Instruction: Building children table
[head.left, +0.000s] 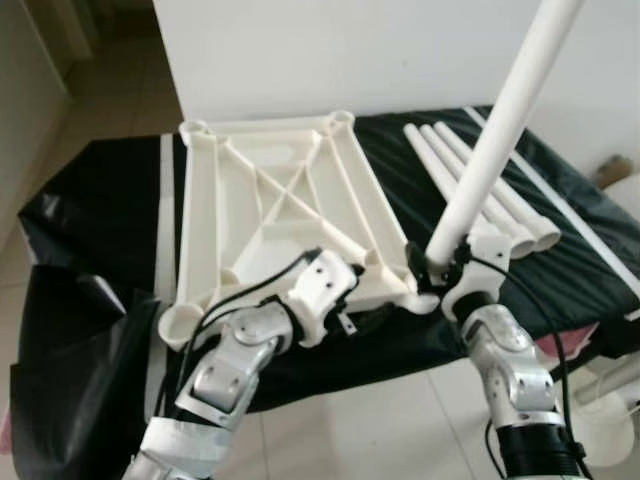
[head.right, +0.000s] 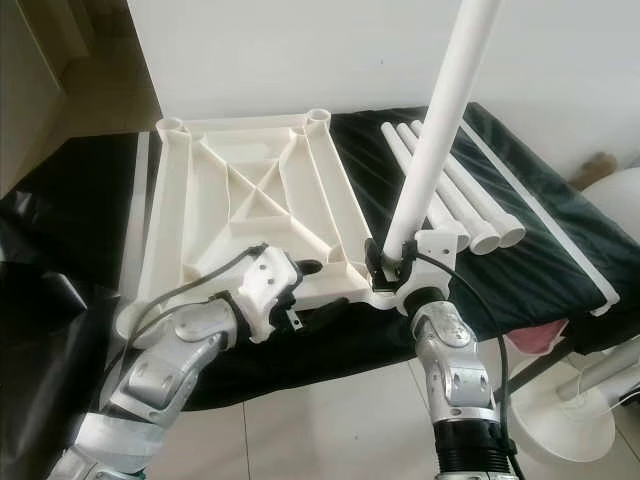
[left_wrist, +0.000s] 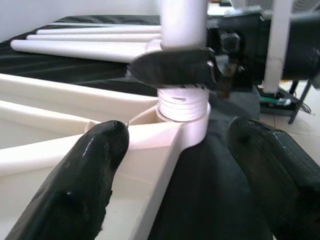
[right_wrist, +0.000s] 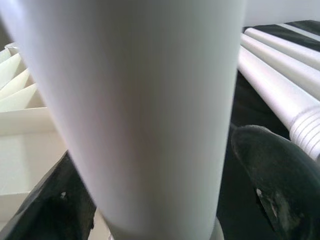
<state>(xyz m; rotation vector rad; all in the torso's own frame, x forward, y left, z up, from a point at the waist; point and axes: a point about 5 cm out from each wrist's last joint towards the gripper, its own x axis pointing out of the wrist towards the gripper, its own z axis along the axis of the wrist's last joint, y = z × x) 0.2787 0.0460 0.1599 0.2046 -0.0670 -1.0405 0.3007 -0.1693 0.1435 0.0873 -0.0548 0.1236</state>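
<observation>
Right gripper (head.right: 392, 262) holds table leg (head.right: 440, 110) upright in tabletop (head.right: 250, 190).

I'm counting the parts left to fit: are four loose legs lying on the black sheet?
No: three loose legs lie there, and the right gripper holds the fourth leg upright.

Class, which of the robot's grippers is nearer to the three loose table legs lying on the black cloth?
Right. The right gripper grips the upright leg beside the loose legs; the left gripper sits farther away, over the upturned tabletop.
</observation>
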